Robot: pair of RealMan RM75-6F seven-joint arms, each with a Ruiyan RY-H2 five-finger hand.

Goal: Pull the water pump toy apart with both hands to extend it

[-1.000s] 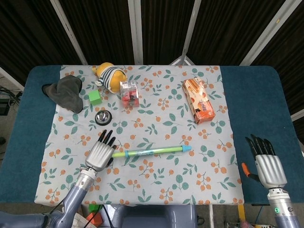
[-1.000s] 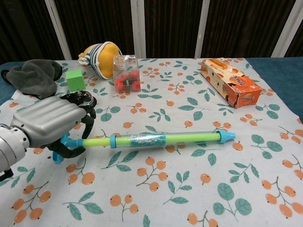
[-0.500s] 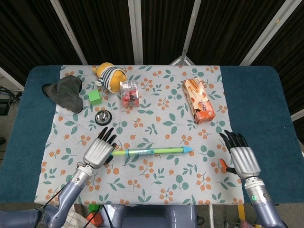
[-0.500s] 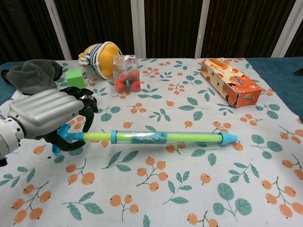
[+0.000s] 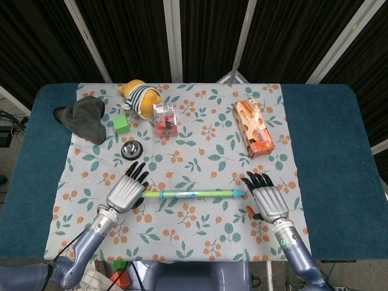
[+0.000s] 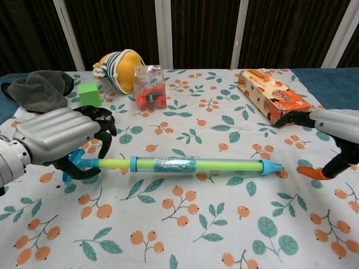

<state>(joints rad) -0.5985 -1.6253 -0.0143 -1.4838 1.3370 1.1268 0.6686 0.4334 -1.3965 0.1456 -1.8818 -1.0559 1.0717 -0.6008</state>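
Note:
The water pump toy (image 5: 194,194) (image 6: 190,165) lies crosswise on the floral cloth, a green tube with a clear barrel and a blue nozzle tip (image 6: 271,166) pointing right. My left hand (image 5: 126,193) (image 6: 61,140) has its fingers curled around the blue handle (image 6: 76,168) at the toy's left end. My right hand (image 5: 267,201) (image 6: 335,130) hovers just right of the nozzle tip, fingers spread, holding nothing. I see a small gap between it and the toy.
Along the back stand a grey cloth (image 5: 85,116), a green cube (image 5: 121,124), a striped plush toy (image 5: 140,97), a clear box of red pieces (image 5: 164,118) and an orange carton (image 5: 254,127). A small bell (image 5: 131,149) sits just beyond my left hand.
My right hand has swept in from the table's right side to just beside the nozzle tip. My left hand keeps hold of the handle; the toy has levelled and shifted slightly.

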